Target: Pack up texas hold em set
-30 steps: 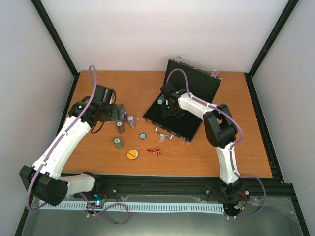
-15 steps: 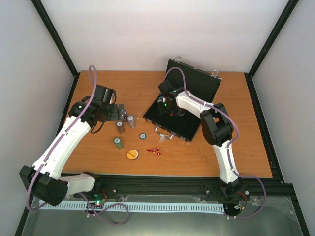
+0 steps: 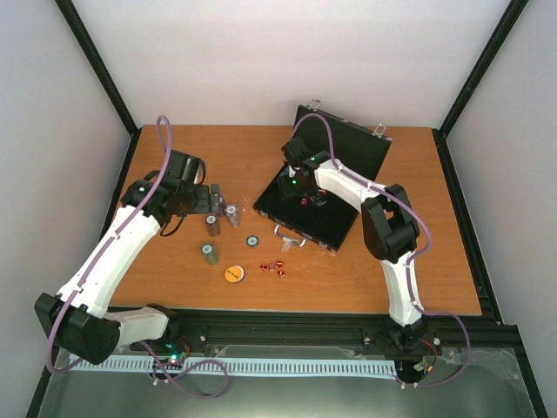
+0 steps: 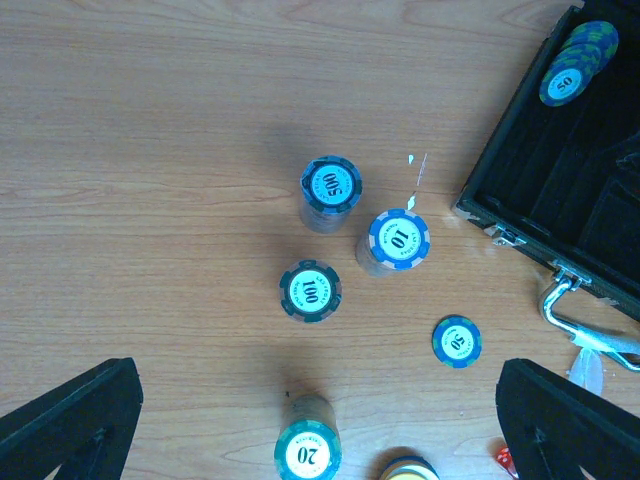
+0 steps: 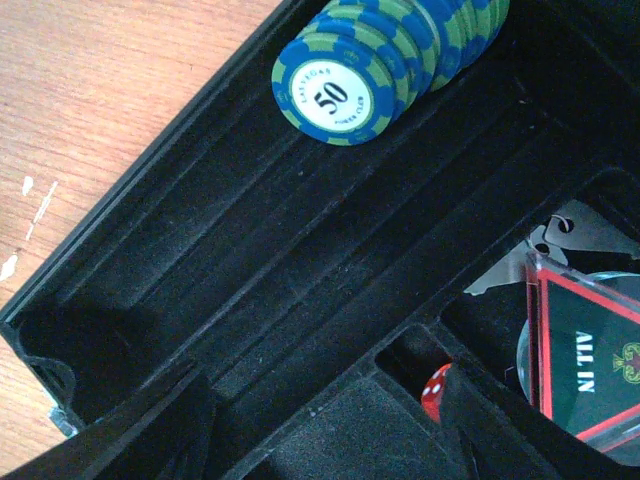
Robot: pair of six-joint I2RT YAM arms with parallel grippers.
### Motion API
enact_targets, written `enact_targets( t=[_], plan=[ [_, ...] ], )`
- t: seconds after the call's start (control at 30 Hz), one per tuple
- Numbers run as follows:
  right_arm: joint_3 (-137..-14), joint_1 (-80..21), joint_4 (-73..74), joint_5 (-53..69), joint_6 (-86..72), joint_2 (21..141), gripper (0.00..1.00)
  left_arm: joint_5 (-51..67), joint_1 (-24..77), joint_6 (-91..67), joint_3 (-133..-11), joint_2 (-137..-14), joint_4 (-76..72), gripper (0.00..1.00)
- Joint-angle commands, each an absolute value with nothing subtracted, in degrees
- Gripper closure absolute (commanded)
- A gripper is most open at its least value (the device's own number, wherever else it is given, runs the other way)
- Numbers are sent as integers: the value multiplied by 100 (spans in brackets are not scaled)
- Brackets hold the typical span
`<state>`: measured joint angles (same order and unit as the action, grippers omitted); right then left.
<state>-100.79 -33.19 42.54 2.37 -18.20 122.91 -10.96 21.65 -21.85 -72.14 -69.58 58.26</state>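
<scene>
Wooden counter shows wide round the four chip stacks and one flat chip below my left end effector, fingers spread wide, empty. My right end effector hangs inside the case, fingers apart. Its wrist view alone reads the triangle as ALL IN, right of one red die, with a 50-chip row ahead.

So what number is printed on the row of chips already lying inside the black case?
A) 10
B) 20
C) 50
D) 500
C: the blue-and-green chips lying in a groove of the case read 50, while the 10 stack and the 500 stack stand outside it on the table.
</scene>
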Motion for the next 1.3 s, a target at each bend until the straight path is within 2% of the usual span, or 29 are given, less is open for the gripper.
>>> enact_targets(
  t=[0.0,0.43,0.8,1.07,1.1,1.13,1.17,1.27],
  plan=[
    [-9948,-3346,4337,298,-1852,12393,36,-1166,2152,-2117,-7312,-6985,5730,0],
    [-9534,-3365,4483,-87,-1928,12717,36,-1207,2153,-2116,-7277,-6946,5777,0],
    [-9444,-3426,4130,-224,-1643,12082,35,-1187,2153,-2141,-7286,-6890,5785,0],
    [-9827,-3609,4659,-350,-1599,11771,21,-1177,2152,-2145,-7354,-6823,5805,0],
    [-9806,-3662,4717,-381,-1604,11689,17,-1185,2153,-2151,-7364,-6802,5816,0],
    [-9778,-3726,4794,-424,-1618,11612,6,-1187,2153,-2155,-7377,-6788,5833,0],
    [-9762,-3794,4874,-468,-1625,11539,1,-1193,2153,-2149,-7393,-6775,5843,0],
    [-9629,-4057,5143,-568,-1695,11297,0,-1218,2153,-2137,-7426,-6721,5884,0]
  ],
)
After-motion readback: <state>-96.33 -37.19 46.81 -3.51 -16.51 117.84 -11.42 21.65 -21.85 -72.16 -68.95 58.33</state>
